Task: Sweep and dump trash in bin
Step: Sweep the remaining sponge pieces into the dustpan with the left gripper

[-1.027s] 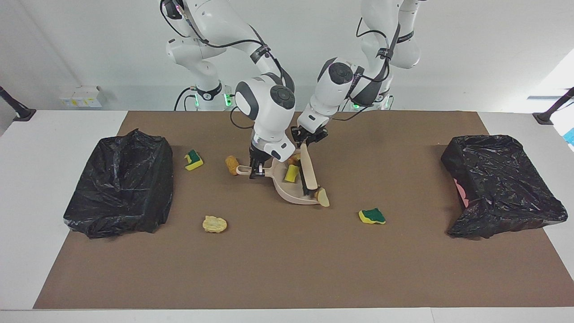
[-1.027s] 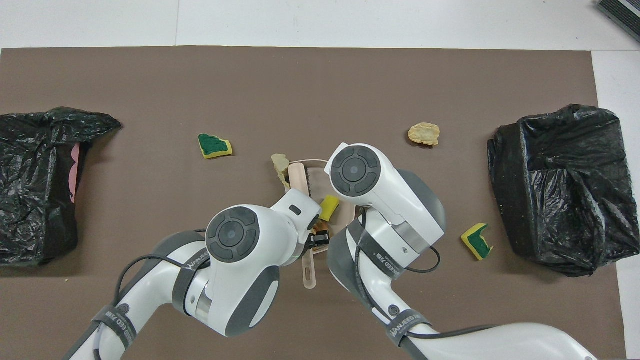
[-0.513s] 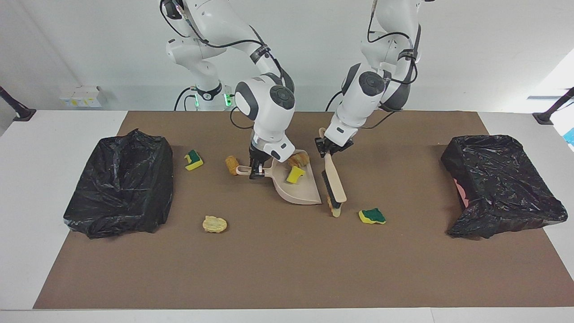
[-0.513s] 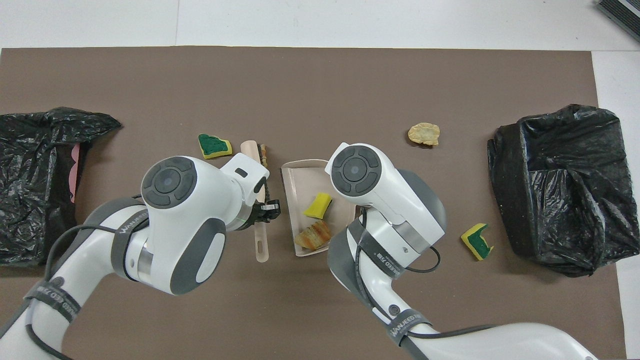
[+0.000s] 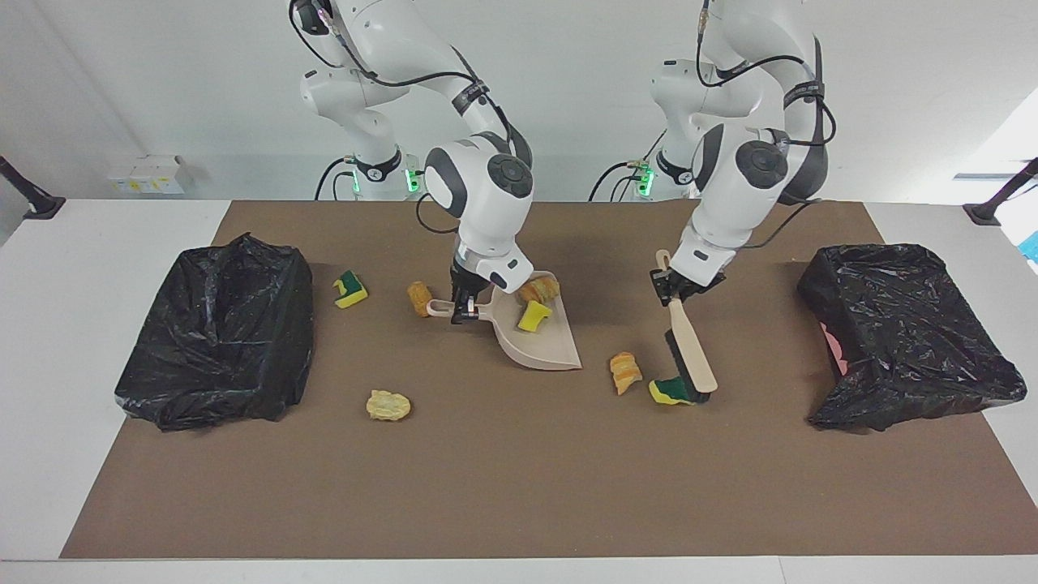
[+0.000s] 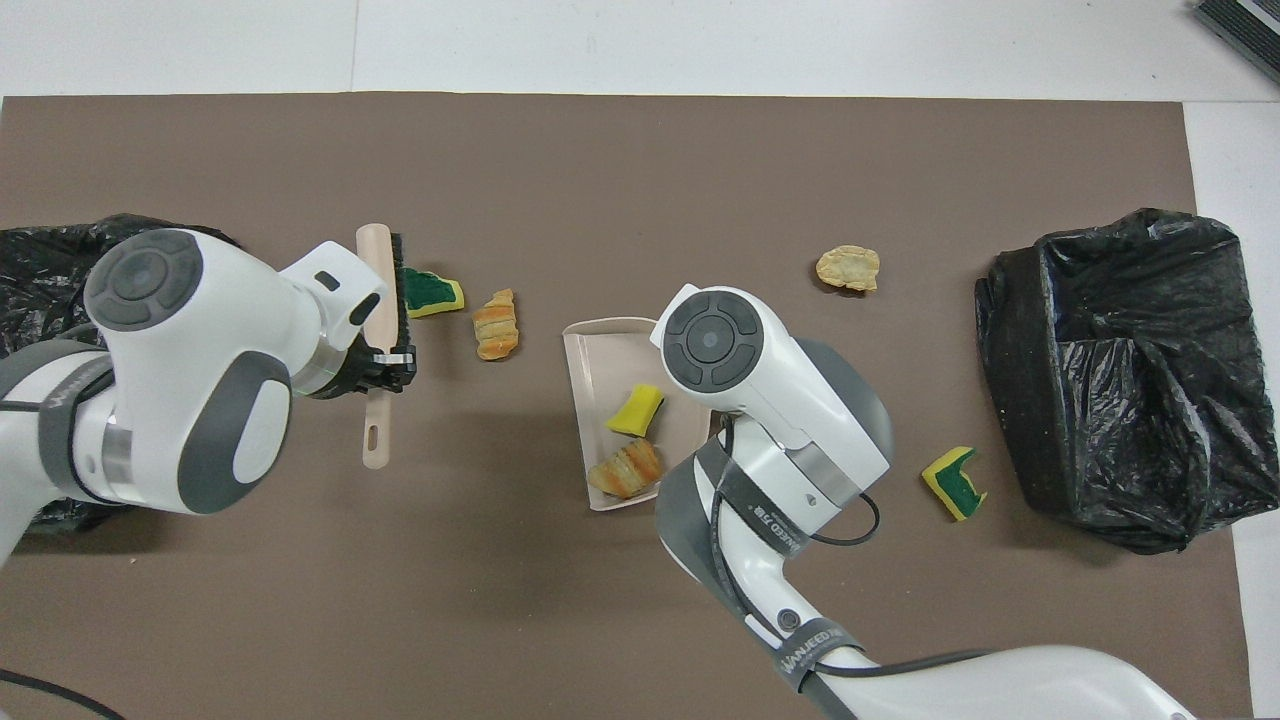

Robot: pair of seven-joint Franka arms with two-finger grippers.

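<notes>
My right gripper (image 5: 464,307) is shut on the handle of the beige dustpan (image 5: 535,350), which rests on the mat. A yellow sponge (image 5: 531,316) and a golden bread lump (image 5: 539,289) lie in the pan. My left gripper (image 5: 673,288) is shut on the handle of the brush (image 5: 691,350). The brush's bristle end hovers over the edge of a green-faced sponge (image 5: 669,392). A bread lump (image 5: 624,371) lies on the mat between pan and brush. In the overhead view the brush (image 6: 378,290) sits beside that sponge (image 6: 432,291); the right gripper is hidden under its arm.
Loose trash: a sponge (image 5: 349,289), a bread lump (image 5: 418,298) by the pan handle, a pale lump (image 5: 388,405). One black-bagged bin (image 5: 219,332) stands at the right arm's end of the table, another (image 5: 904,324) at the left arm's end.
My left arm carried the brush off the dustpan toward its own end of the table, above the edge of the green-faced sponge. A bread lump was left on the mat. The dustpan stayed put.
</notes>
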